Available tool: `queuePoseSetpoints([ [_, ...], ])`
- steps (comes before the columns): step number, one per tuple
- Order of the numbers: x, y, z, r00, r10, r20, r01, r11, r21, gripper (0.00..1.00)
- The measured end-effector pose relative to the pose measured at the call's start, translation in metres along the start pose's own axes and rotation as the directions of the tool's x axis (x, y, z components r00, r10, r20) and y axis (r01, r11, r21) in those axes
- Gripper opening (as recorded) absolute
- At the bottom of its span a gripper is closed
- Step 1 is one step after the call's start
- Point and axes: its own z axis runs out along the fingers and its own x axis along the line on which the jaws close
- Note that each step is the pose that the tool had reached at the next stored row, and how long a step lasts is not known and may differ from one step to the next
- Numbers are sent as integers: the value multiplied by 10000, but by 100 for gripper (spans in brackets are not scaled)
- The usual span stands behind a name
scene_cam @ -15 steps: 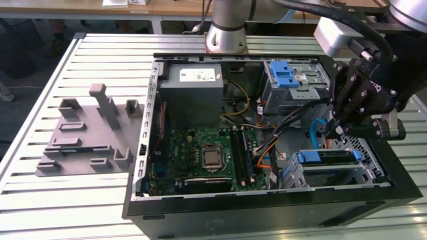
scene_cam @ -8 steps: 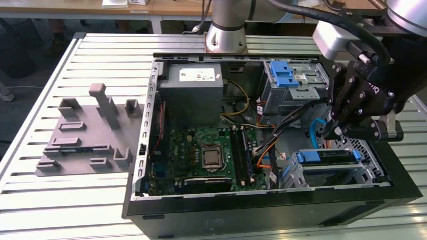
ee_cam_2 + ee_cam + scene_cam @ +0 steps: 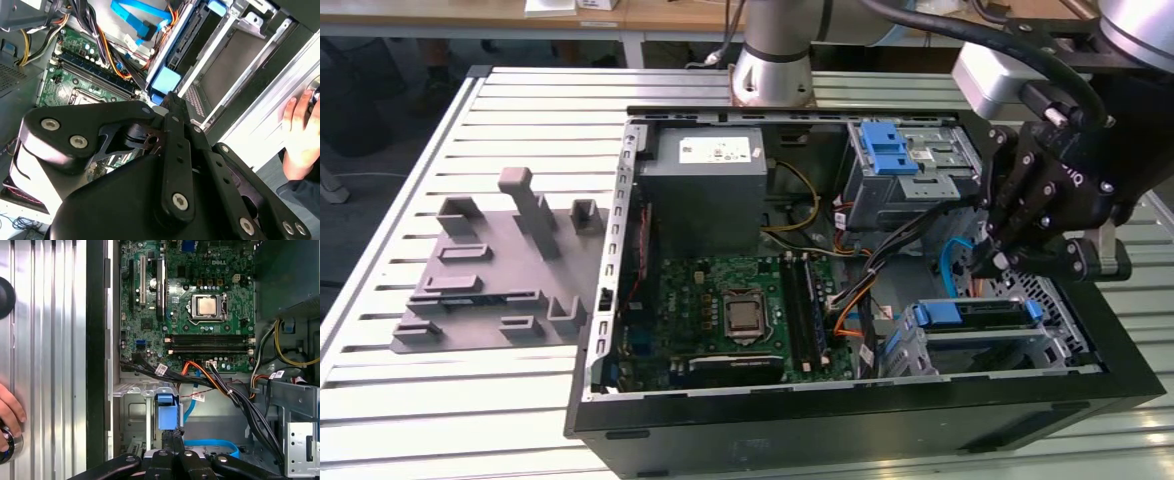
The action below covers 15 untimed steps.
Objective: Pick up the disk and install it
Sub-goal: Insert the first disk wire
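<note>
Pincer (image 3: 987, 268) down at the disk (image 3: 970, 314) inside the open computer case (image 3: 854, 420)
Its fingers are pressed together, tips just at the disk's blue carrier end. The disk sits in the metal drive cage (image 3: 1062, 345) at one corner of the case, beside the motherboard (image 3: 720, 300); a hand (image 3: 10, 412) lies on the slatted surface (image 3: 454, 400)

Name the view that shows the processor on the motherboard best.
The first wrist view: the processor lies face-on and whole, nothing over it. The exterior view has the processor whole too, but slanted. In the second wrist view the gripper covers most of it; one socket edge peeks out.
</note>
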Motion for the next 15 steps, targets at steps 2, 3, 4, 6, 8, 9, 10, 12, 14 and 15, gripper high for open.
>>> queuePoseSetpoints([
  [2, -16, -31, 0, 10000, -1, 0, 1, 10000, 0, 11],
  [3, -23, -47, 1, 10000, 0, 0, 0, 10000, 0, 11],
  [4, -30, -66, 2, 10000, -1, 0, 1, 10000, 0, 11],
  [6, -44, -106, 4, 10000, -2, 1, 2, 10000, -3, 11],
  [8, -55, -144, 7, 10000, -2, 2, 2, 10000, -7, 11],
  [9, -62, -161, 7, 10000, -2, -2, 2, 10000, -8, 11],
  [10, -70, -183, 8, 10000, -2, -2, 2, 10000, -9, 11],
  [12, -80, -220, 12, 10000, -4, 0, 4, 10000, -12, 11],
  [14, -91, -251, 17, 10000, -4, 0, 4, 10000, -18, 11],
  [15, -94, -266, 21, 10000, -4, -1, 4, 10000, -19, 11],
])
